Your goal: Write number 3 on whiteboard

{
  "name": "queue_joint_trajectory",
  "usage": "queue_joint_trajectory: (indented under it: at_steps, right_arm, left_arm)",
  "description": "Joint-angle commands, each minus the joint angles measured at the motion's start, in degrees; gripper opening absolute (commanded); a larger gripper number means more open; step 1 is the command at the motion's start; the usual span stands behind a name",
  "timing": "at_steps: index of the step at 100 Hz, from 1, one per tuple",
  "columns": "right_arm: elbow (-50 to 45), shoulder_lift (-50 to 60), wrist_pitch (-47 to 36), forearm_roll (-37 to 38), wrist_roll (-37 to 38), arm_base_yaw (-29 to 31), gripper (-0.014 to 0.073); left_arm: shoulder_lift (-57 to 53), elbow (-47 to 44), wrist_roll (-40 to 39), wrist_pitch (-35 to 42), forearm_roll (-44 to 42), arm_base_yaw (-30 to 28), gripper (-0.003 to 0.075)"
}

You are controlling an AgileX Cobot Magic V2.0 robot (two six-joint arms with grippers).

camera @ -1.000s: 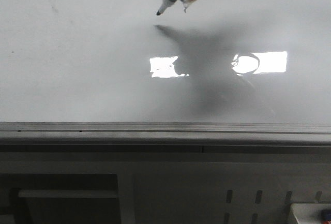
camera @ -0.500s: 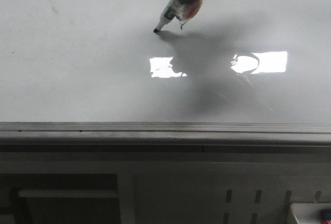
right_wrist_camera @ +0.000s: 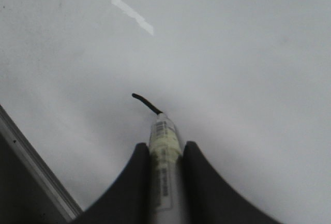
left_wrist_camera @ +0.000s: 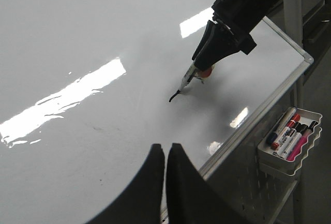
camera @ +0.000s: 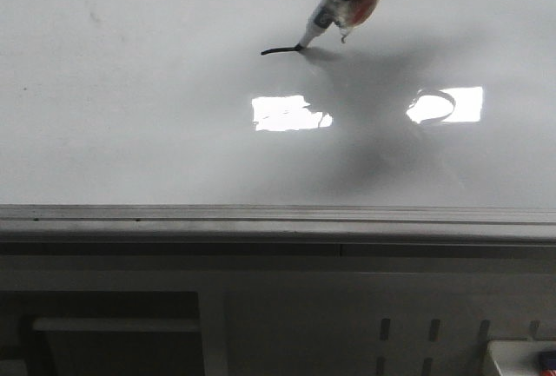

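In the front view, our right gripper [camera: 347, 13] grasps the marker [camera: 323, 24] with its tip pressed to the whiteboard [camera: 156, 133], at the right end of a short dark stroke [camera: 280, 50]. We read that stroke as the top bar of the number 3, the only part drawn, lying on the far half of the board, right of centre. To finish the digit well, we should keep the tip in light, even contact, turn back toward the near-left for the diagonal, and keep the strokes short. Most of the gripper is cut off by the frame edge, and its shadow dims the board nearby.

In the left wrist view, our left gripper [left_wrist_camera: 165, 154] hangs over the near edge of the board, fingers pressed together with nothing between them, well apart from the writing. The grey rail [left_wrist_camera: 258, 111] and a tray of spare markers [left_wrist_camera: 289, 136] show at the right. The stroke is tiny here.

In the right wrist view, the fingers [right_wrist_camera: 138, 182] flank the marker barrel closely. The tip itself blurs into the stroke, so we cannot judge pressure, and the label is unreadable.
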State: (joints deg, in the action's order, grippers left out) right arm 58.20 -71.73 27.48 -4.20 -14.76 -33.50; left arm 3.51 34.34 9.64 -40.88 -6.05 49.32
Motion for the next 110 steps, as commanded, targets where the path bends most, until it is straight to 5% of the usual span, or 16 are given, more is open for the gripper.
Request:
queue_joint_trajectory:
  at_steps: [1, 51, 110]
  right_arm:
    - [0.95, 1.16, 0.58, 4.63, 2.46, 1.35, -0.0043]
    - [-5.04, -2.62, -8.44, 0.93, 4.7, -3.45, -0.0043]
    - [-5.04, 3.07, 0.06, 3.62, 5.36, 0.29, -0.0043]
  left_arm:
    - [0.91, 1.17, -0.55, 4.51, 0.37, 0.22, -0.002]
    - [0.91, 1.17, -0.55, 5.5, 0.71, 0.22, -0.002]
    - [0.91, 1.17, -0.55, 5.53, 0.84, 0.22, -0.002]
